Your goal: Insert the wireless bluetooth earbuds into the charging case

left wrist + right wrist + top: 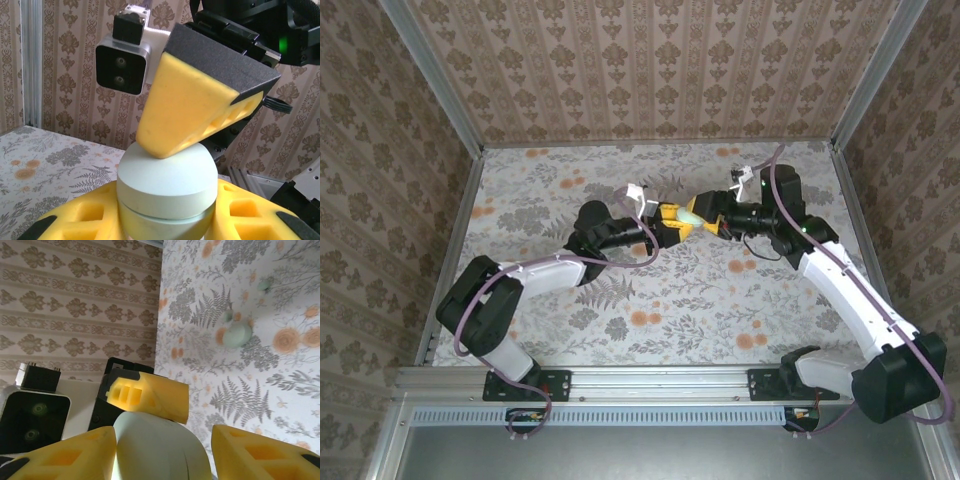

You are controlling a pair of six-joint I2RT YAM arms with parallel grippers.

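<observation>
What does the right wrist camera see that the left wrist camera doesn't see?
Right wrist camera, not the left: the left arm's camera box.
Left wrist camera, not the right: the right arm's camera box, a green light and a metal post.
Both: the pale green case, yellow fingers touching it, the flowery table and patterned wallpaper.
</observation>
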